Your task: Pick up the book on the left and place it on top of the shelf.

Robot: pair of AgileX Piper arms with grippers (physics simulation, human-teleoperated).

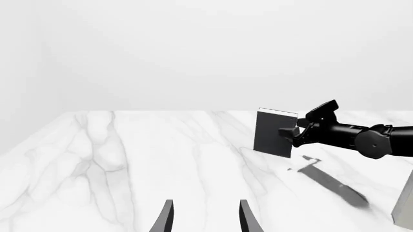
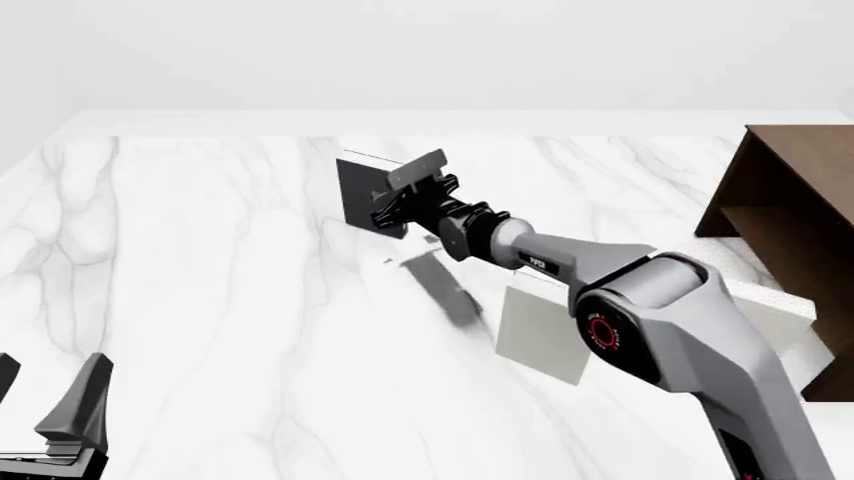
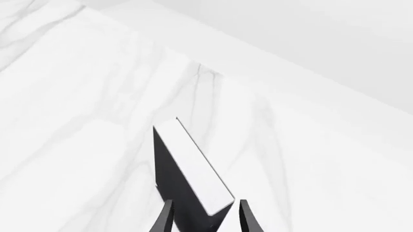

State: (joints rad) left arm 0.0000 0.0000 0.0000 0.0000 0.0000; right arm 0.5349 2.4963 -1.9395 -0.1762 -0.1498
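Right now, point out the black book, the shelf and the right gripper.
black book (image 2: 358,192), front view, dark cover.
shelf (image 2: 801,190), front view, side panel.
right gripper (image 2: 390,210), front view, between fingertips.

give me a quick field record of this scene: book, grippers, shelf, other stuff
book: black book upright on the table, right gripper at it
right gripper: fingers either side of the book's edge, grip cannot be confirmed
left gripper: open, holding nothing, apart from the book
shelf: dark brown shelf at far right, nothing on its visible top
other: light grey book standing under the right arm
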